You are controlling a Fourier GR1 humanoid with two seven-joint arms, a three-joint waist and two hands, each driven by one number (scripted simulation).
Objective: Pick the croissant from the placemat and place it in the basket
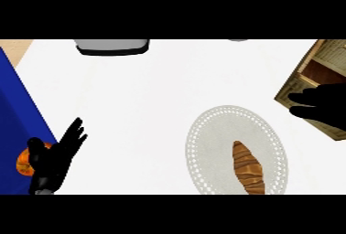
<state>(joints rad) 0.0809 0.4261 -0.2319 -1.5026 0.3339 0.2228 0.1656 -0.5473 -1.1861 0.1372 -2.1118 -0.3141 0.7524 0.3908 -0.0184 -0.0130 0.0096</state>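
Left hand (57,155) at lower left: open, fingers straight and spread, pointing up-right, holding nothing. Orange object (24,161) just beside it on blue surface (13,91), partly hidden by the hand. Right hand (323,107) at right edge: dark mass over lower part of basket (317,59); open, fingers stretched out to the left. Croissant (248,167) lies lengthwise on lower right part of white oval placemat (209,146), apart from both hands. Basket just up-right of placemat. Grey object (111,45) at far edge of white counter (148,100).

White counter (148,91) bears placemat (208,137), basket (296,87), grey object (111,45).
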